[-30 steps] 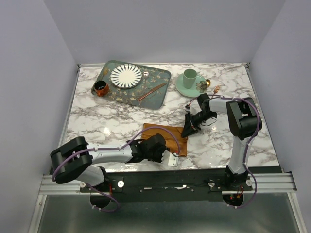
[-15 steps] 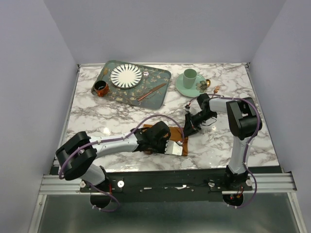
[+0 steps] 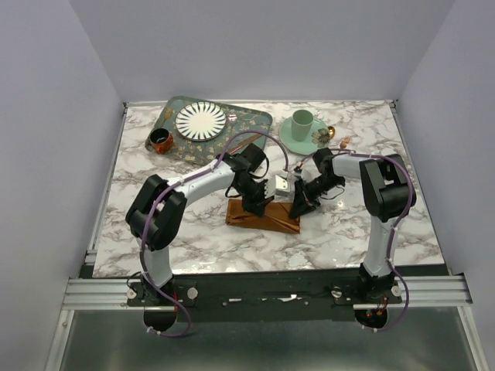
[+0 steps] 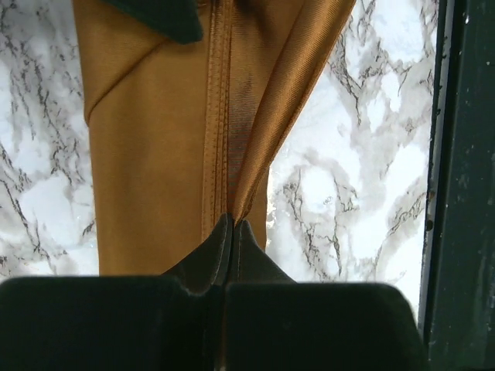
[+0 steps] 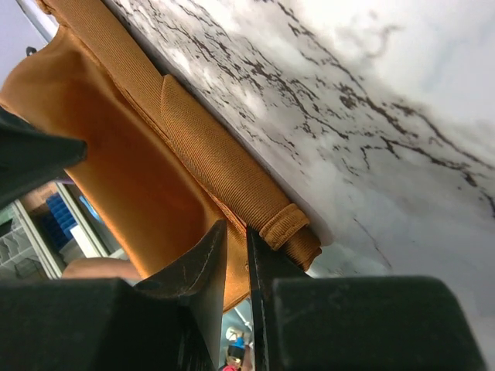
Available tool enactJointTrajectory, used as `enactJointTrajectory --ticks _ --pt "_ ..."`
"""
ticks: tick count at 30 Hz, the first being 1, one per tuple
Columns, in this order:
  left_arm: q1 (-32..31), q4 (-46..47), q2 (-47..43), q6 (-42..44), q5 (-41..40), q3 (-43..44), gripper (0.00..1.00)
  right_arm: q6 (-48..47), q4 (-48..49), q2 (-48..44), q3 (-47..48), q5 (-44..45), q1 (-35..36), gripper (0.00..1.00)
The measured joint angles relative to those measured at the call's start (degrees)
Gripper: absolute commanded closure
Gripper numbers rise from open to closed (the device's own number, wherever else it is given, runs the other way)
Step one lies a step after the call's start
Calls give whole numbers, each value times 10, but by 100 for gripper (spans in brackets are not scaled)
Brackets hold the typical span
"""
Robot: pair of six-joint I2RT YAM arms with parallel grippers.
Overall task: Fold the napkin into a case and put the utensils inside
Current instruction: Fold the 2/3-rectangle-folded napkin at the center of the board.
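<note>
The rust-orange napkin point(image 3: 267, 218) lies mid-table as a partly folded band. My left gripper point(image 3: 261, 202) reaches over it from the far side, shut on the napkin's hemmed edge point(image 4: 232, 209), which rises as a ridge from the cloth point(image 4: 147, 154). My right gripper point(image 3: 298, 207) is closed on the napkin's right end; a layer of cloth point(image 5: 193, 147) runs between its fingertips point(image 5: 236, 236). Of the utensils, a copper piece point(image 3: 241, 146) lies on the green tray point(image 3: 255, 154), and a spoon point(image 3: 331, 131) and a fork point(image 3: 345, 141) lie beside the saucer.
The tray at the back left holds a striped plate point(image 3: 201, 120), with a brown cup point(image 3: 160, 141) at its near corner. A mint cup point(image 3: 302, 119) stands on a saucer point(image 3: 288, 137) at the back right. The table's dark near edge point(image 4: 464, 193) shows in the left wrist view.
My left gripper shut on the napkin's near edge and carried it from the table's near side up and over toward the far side, narrowing the cloth. The right gripper held still.
</note>
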Motion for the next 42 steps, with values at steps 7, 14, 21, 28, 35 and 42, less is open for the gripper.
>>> enactJointTrajectory --ticks 7,14,21,28,35,42 --pt "56 -68 77 -13 64 84 100 -15 -14 9 16 1 0 76" --pt "79 -89 130 -36 83 116 100 -26 -29 18 30 2 0 76" --pt "81 -94 156 -52 88 137 100 -41 -37 23 41 6 0 76" --pt "81 -93 143 -67 114 90 100 -75 -47 26 54 8 24 76" --pt "81 -95 101 -96 144 26 100 -107 -56 26 53 7 57 76" --pt "86 -86 80 -131 154 31 100 -131 -66 26 50 5 61 76"
